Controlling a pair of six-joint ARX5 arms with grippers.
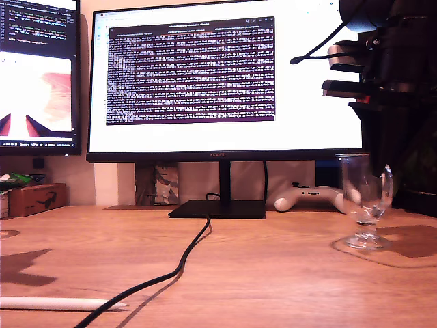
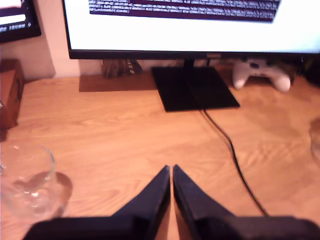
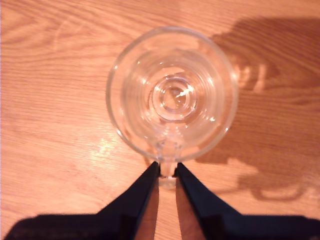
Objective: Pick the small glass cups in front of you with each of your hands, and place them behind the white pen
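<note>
Wooden desk bears a glass cup, its handle clamped in my second gripper's claw

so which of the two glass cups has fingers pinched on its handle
The glass cup under my second gripper: its fingers pinch the handle. The other glass cup stands off to one side of my shut first gripper, untouched.

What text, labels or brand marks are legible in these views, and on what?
"HUAWEI", faint, on the big monitor bottom bezel: my best reading.
Terminal text on that monitor: too small to read.
Code on the side monitor: too small.
White game controller, glass cup, white pen: no markings visible.
</note>
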